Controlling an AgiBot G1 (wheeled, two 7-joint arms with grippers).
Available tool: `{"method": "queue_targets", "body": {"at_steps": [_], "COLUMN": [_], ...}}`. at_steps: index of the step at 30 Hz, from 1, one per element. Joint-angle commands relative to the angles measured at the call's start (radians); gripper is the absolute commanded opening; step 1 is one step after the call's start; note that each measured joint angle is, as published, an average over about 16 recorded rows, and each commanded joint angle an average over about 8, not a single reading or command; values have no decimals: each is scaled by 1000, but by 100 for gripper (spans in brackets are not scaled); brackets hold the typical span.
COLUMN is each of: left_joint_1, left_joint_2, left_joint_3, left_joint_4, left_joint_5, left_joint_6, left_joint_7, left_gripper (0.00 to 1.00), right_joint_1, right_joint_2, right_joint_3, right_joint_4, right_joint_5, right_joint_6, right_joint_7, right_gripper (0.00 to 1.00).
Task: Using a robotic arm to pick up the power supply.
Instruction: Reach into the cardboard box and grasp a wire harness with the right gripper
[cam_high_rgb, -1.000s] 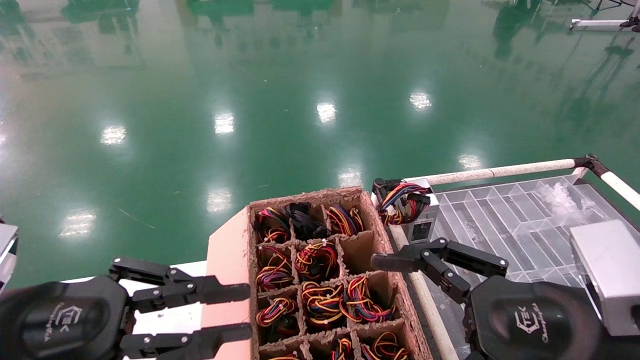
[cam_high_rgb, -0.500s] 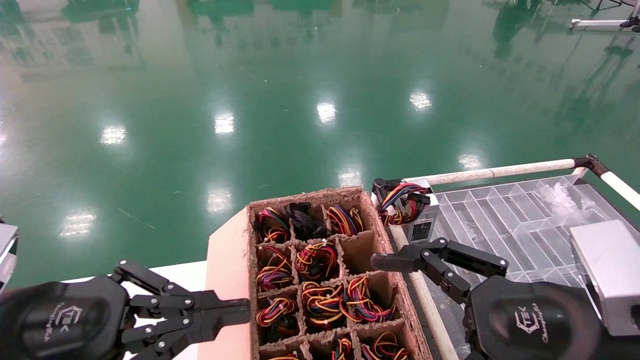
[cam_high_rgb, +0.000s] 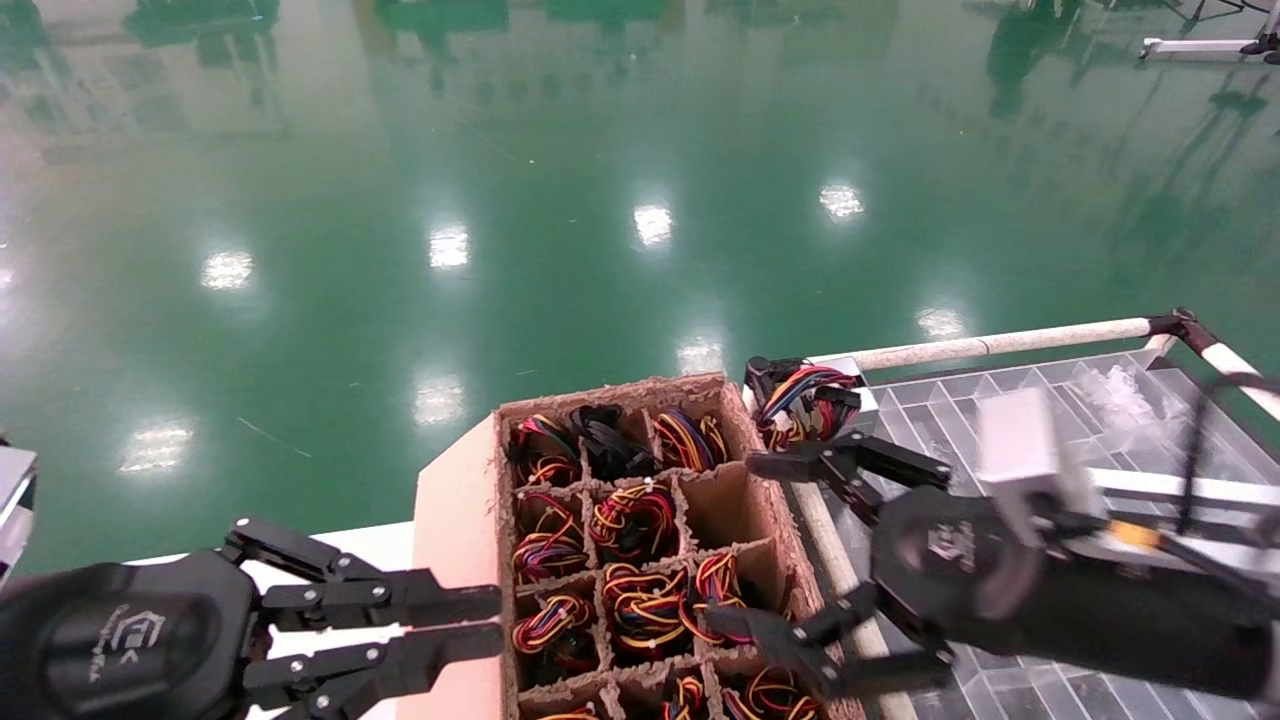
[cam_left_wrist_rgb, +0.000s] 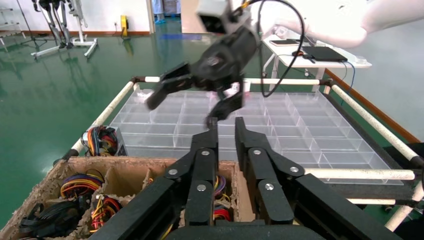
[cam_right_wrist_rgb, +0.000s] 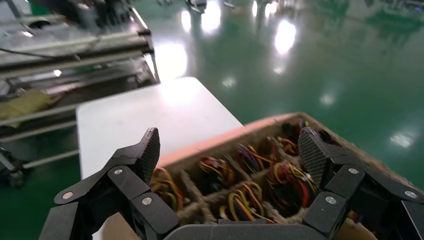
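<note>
Right claw (cam_high_rgb: 765, 545): fingers spread wide apart, holding nothing; it hangs over the right rim of the cardboard divider box (cam_high_rgb: 455, 520), one finger near the box's far right corner, the other above the near cells.
Right claw, wrist view (cam_right_wrist_rgb: 227, 150): the ribbed pads (cam_right_wrist_rgb: 312, 150) stand well apart with wired cells of the box below and between them.
Left claw (cam_high_rgb: 480, 622): fingers nearly together with a narrow gap, gripping nothing, at the left outer wall of the box, over the white desk (cam_high_rgb: 340, 560).
Power supply (cam_high_rgb: 835, 425): a small grey metal box with a dark label on its near end, standing outside the box just beyond its far right corner, at the edge of the clear compartment tray (cam_high_rgb: 1010, 420); its bundle of red, orange, yellow and black wires lies on top. The right claw's far finger is close beside it, not touching as far as can be told.
Box cells: most hold coiled wire bundles; one cell in the right column looks bare.
Open room: green floor (cam_high_rgb: 500, 200) lies beyond the box; a white rail (cam_high_rgb: 1000, 343) frames the tray.
Writing: a white logo (cam_high_rgb: 130, 635) on the left claw's body, not readable.
</note>
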Motion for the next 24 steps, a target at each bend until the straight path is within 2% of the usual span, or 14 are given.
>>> {"method": "queue_targets", "body": {"at_steps": [1, 8, 15, 16, 18, 22, 24], "left_joint_1": [0, 0, 0, 0, 0, 0, 0], "left_joint_2": [0, 0, 0, 0, 0, 0, 0], "left_joint_3": [0, 0, 1, 1, 1, 1, 1], "left_joint_4": [0, 0, 0, 0, 0, 0, 0], "left_joint_5": [0, 0, 0, 0, 0, -1, -1], "left_joint_6": [0, 0, 0, 0, 0, 0, 0], "left_joint_7": [0, 0, 0, 0, 0, 0, 0], "left_gripper": [100, 100, 100, 100, 100, 100, 100], "right_joint_1": [29, 155, 246, 256, 275, 307, 321], "right_joint_2": [-23, -122, -217, -229, -252, -295, -315], "right_joint_3": [-19, -98, -152, -157, -166, -178, -183], "right_joint_4": [-30, -178, -318, -339, -380, -462, -501], "right_joint_5": [-45, -215, -334, -345, -366, -397, -408], "right_joint_6": [15, 57, 111, 119, 135, 165, 175], "right_joint_7": [-5, -56, -110, -119, -140, -186, -210], "right_gripper": [100, 100, 98, 93, 76, 29, 11]}}
